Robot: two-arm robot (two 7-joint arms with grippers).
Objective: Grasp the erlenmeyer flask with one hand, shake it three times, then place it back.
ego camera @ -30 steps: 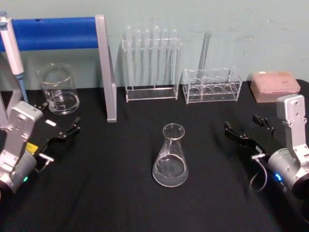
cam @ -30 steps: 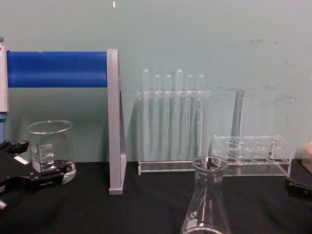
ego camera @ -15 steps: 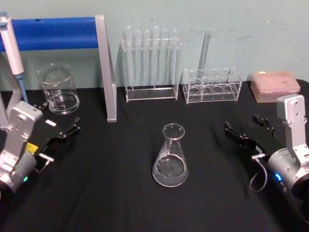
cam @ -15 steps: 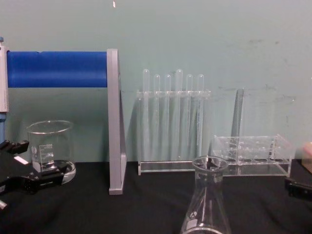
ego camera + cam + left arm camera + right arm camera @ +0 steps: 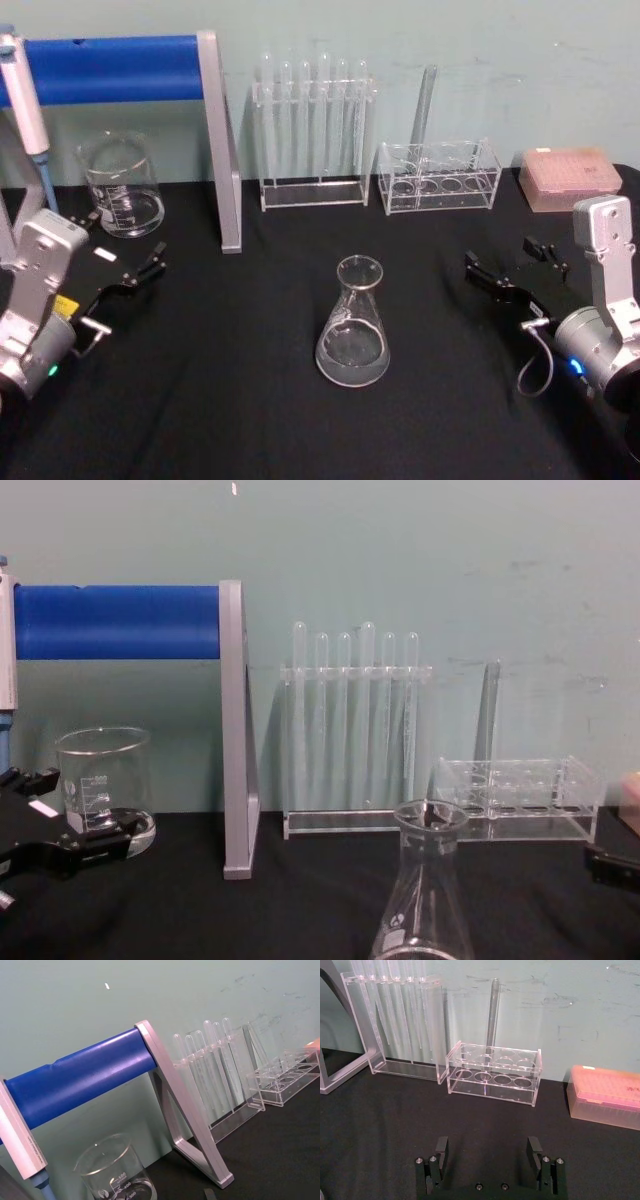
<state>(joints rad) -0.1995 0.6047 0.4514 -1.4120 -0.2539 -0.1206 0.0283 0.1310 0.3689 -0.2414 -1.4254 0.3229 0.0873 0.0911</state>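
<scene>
The erlenmeyer flask [image 5: 353,325] is clear glass and stands upright on the black table, near the middle; the chest view shows its neck and flared rim [image 5: 428,880] up close. My left gripper [image 5: 125,243] hovers low at the table's left, well apart from the flask, fingers open and holding nothing; it reaches in from the left edge in the chest view [image 5: 70,815]. My right gripper [image 5: 500,254] sits to the flask's right, also apart from it, and its fingers [image 5: 441,1148] stand wide open over bare cloth.
A glass beaker [image 5: 122,186] stands behind the left gripper. A blue-barred grey stand [image 5: 218,140] rises at back left with a pipette [image 5: 25,100]. Two test-tube racks [image 5: 312,135] [image 5: 440,178] and a pink tip box [image 5: 569,176] line the back.
</scene>
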